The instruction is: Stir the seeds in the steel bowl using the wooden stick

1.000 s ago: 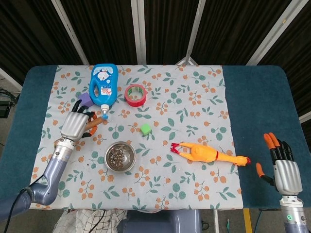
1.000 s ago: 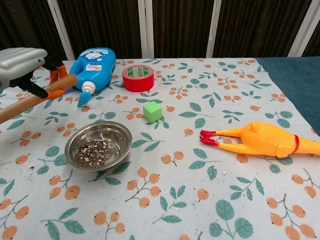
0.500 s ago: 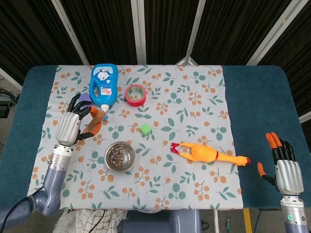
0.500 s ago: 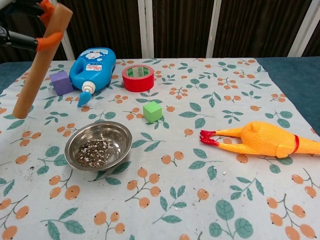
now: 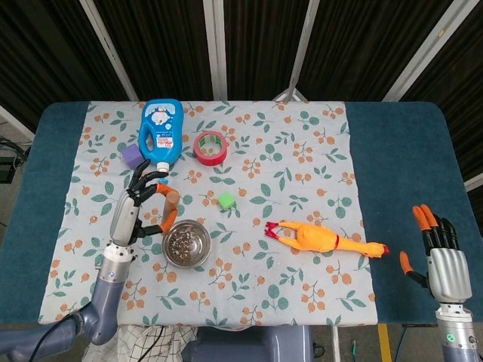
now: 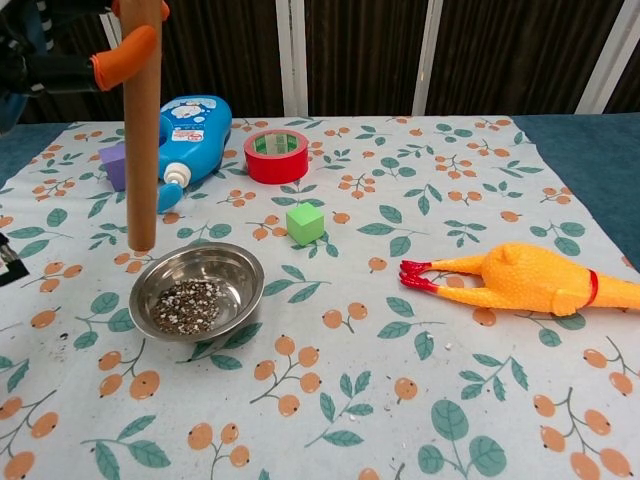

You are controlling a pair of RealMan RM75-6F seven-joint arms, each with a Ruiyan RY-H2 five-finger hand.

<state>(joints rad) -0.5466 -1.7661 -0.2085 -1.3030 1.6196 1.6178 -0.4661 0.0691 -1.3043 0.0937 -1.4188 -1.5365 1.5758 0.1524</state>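
Observation:
The steel bowl with dark and pale seeds sits on the floral cloth, left of centre. My left hand grips the wooden stick near its top and holds it upright. The stick's lower end hangs just above the bowl's far left rim, clear of the seeds. In the head view only the stick's upper part shows beside the orange fingertips. My right hand rests open at the table's right edge, holding nothing.
A blue bottle, a purple cube and a red tape roll lie behind the bowl. A green cube sits just right of it. A rubber chicken lies further right.
My left hand has lifted the stick from a flat slant to upright and carried it rightward, so its lower end now hangs over the bowl's rim. The right hand stayed put.

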